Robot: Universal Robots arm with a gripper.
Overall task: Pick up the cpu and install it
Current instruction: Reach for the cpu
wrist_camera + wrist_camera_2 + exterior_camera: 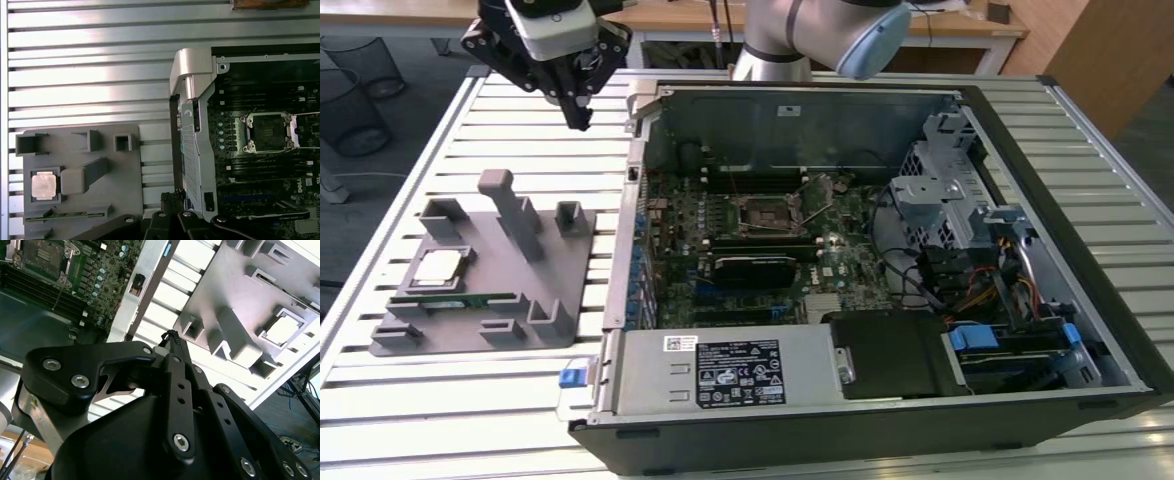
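The tool (576, 112) hangs at the upper left of the exterior view, fingers together and empty. The cpu (440, 266) sits at left in a grey fixture (520, 312) pocket, likely to keep it square for pickup.

I count one cpu (440, 266), one green memory stick (454, 299), one grey fixture (567, 265), one open computer case (854, 440) with one CPU socket (765, 213), one robot arm (801, 30) and one tool (578, 120).

cpu (440, 266), small flat square chip, pale silver-white metal top, thin darker edge, lying flat and top-up, seated in a square recess of the grey fixture (487, 330), just beside the green memory stick (456, 299), on the slatted table (520, 140), at the exterior view's left of the open computer case (801, 125)
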